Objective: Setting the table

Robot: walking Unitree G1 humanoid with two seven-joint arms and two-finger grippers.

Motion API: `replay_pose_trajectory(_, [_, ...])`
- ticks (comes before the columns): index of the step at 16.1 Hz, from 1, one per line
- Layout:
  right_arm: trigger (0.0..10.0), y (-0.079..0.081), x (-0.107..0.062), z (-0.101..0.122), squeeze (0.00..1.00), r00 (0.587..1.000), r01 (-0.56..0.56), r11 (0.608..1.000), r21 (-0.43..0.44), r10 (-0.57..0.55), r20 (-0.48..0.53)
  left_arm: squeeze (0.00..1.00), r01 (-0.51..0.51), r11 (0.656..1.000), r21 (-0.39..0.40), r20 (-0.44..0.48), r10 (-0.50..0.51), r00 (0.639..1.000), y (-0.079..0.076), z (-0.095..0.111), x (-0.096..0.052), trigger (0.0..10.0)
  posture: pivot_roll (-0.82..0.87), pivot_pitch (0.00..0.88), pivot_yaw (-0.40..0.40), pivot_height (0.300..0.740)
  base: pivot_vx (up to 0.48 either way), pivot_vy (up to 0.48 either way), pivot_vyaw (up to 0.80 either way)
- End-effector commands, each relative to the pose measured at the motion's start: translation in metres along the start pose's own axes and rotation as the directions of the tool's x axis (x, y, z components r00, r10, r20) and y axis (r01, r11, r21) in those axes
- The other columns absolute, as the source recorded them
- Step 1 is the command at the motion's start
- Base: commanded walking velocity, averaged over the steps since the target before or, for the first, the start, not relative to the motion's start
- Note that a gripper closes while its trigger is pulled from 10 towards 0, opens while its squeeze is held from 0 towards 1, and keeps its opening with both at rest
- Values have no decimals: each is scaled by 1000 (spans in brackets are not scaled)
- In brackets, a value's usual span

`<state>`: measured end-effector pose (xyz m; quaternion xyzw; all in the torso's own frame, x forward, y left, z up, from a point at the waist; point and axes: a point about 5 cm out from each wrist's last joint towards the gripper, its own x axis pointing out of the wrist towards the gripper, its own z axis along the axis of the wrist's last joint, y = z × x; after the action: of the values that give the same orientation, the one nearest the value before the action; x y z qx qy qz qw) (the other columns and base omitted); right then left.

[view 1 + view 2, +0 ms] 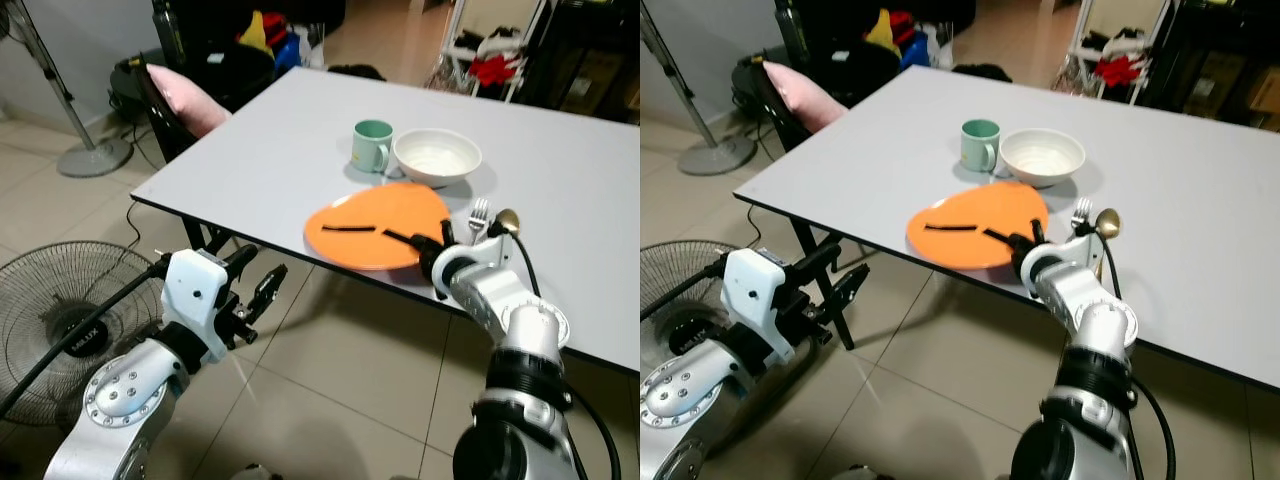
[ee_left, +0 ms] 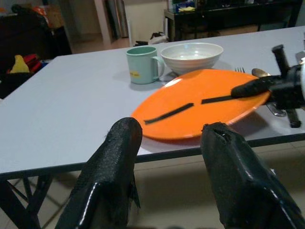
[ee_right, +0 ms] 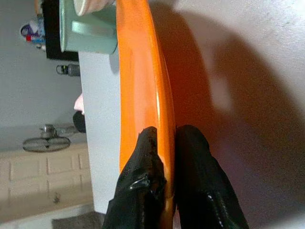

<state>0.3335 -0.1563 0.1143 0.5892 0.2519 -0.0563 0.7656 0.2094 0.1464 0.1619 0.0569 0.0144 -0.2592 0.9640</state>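
An orange plate [image 1: 370,225] lies near the front edge of the grey table [image 1: 250,160], its right side lifted a little. My right gripper [image 1: 425,243] is shut on the plate's near right rim; in the right wrist view one finger [image 3: 147,157] sits on top of the rim [image 3: 143,71] and the other beneath it. Behind the plate stand a green mug [image 1: 372,145] and a white bowl [image 1: 437,155]. A fork [image 1: 478,212] and a spoon [image 1: 507,220] lie just right of the plate. My left gripper [image 1: 262,280] hangs open in front of the table edge, holding nothing.
A floor fan [image 1: 60,310] lies on the tiles at my left. A standing fan's base [image 1: 95,155] and a chair with a pink cushion [image 1: 185,100] are at the table's far left. Clutter and a rack [image 1: 490,50] line the back.
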Motion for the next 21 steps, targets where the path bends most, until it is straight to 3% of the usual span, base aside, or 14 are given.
replay_pose_trajectory(1, [10000,9,1,2,0,1000,-23,1000,18,22,8,0,19,1000,10,7,-19,1000,-1,4,0,10000,-66,0,38,740,0,0,0])
replay_pose_trajectory(4, [10000,8,15,4,0,999,36,993,114,-40,28,0,90,996,-2,-12,-90,996,-9,4,1,10000,-61,0,45,740,0,0,0])
replay_pose_trajectory(5, [10000,8,17,5,208,998,48,990,133,-52,34,0,95,996,-1,-13,-95,995,-10,4,1,10000,-57,0,44,740,0,0,0])
replay_pose_trajectory(6, [10000,8,18,5,208,998,51,989,139,-57,37,0,95,995,-1,-13,-95,995,-10,4,1,10000,-57,0,44,740,0,0,0])
replay_pose_trajectory(7, [10000,9,20,6,847,997,57,985,161,-66,47,0,94,996,-2,-14,-94,995,-10,4,1,10000,-55,0,41,740,0,0,0])
replay_pose_trajectory(9, [10000,9,21,6,984,997,57,984,171,-66,51,0,92,996,-3,-15,-92,996,-10,4,1,10000,-53,0,43,740,0,0,0])
replay_pose_trajectory(13, [10000,5,28,5,1000,994,70,985,160,-83,71,0,88,996,0,-20,-88,996,-8,4,2,10000,-53,0,47,740,0,0,0])
replay_pose_trajectory(18, [10000,13,24,10,1000,994,60,998,-1,-59,92,0,81,997,3,-29,-81,996,-9,2,-1,10000,-52,0,44,740,0,0,0])
replay_pose_trajectory(21, [10000,8,17,16,1000,993,78,996,-41,-74,88,0,80,997,-1,-34,-79,996,-9,1,-3,10000,-54,0,44,740,0,0,0])
